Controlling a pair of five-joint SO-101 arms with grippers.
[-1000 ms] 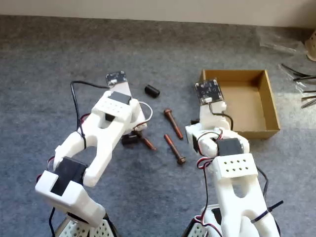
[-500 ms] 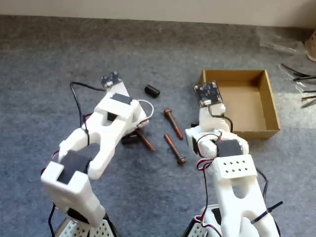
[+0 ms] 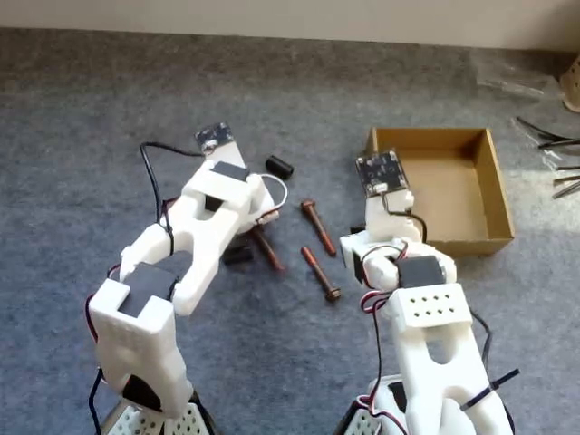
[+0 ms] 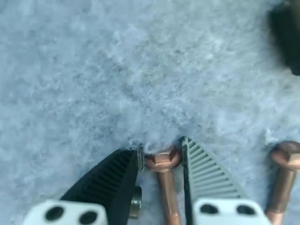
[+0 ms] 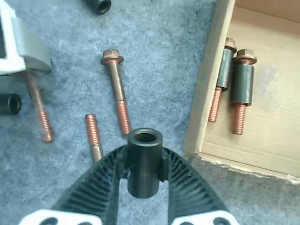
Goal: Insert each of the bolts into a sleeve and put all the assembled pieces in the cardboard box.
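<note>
Gripping a black sleeve (image 5: pixel 144 164) upright between its fingers, the right gripper (image 5: pixel 143 153) hangs just outside the cardboard box (image 5: pixel 206 93), which holds two assembled pieces (image 5: pixel 243 89). Farther from the box, the left gripper (image 4: pixel 161 157) straddles the head of a bolt (image 4: pixel 166 192) lying on the grey surface (image 4: pixel 117 70); two loose bolts (image 5: pixel 115 89) lie nearer the box.

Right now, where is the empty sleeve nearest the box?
In the right wrist view, the sleeve is clamped in the right gripper, over the carpet outside the cardboard box wall, with two loose bolts lying on its other side.
</note>
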